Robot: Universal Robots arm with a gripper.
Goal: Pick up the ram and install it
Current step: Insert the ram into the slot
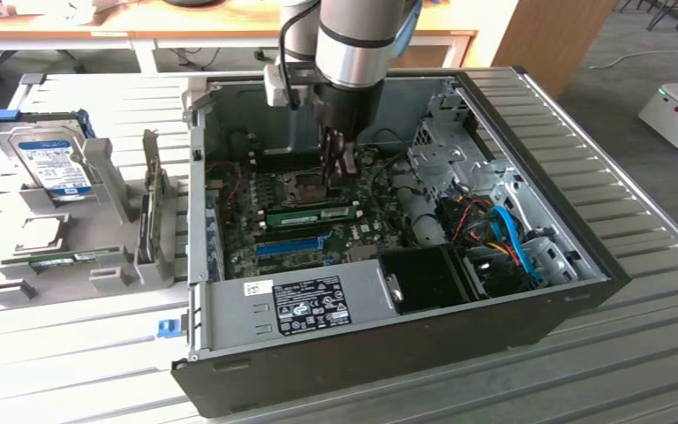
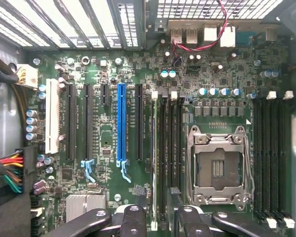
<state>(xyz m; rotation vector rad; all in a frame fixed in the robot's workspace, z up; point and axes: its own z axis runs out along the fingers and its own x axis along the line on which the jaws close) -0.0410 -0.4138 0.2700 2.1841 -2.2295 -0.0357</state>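
Grey labelled cover in front; ram sits slotted in motherboard; gripper above its end on the exterior view's right, jaws apart, holding nothing. Likely seating step; next move calls for straight vertical travel.

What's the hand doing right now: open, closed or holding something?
Hand: open, gripping nothing; its fingers stand apart over the long, thin green circuit-board ram stick, which stands on edge in the motherboard.
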